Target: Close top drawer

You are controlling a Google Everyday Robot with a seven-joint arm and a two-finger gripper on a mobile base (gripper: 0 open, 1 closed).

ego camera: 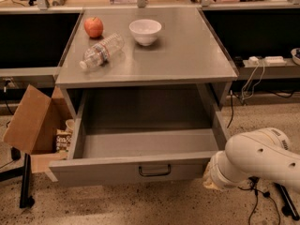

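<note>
The top drawer (126, 170) is a wide, deep grey metal drawer pulled far out of the cabinet, and it looks empty inside. A small dark bar handle (154, 171) sits at the centre of its front panel. My white arm (262, 161) comes in from the lower right. My gripper (209, 181) is at the arm's end, right by the right end of the drawer's front panel, and the arm's wrist mostly hides it.
On the grey cabinet top (187, 55) are a red apple (93, 27), a lying plastic bottle (101, 51) and a white bowl (145, 31). An open cardboard box (30, 121) with packets stands left of the drawer. Cables (248, 86) lie on the floor at the right.
</note>
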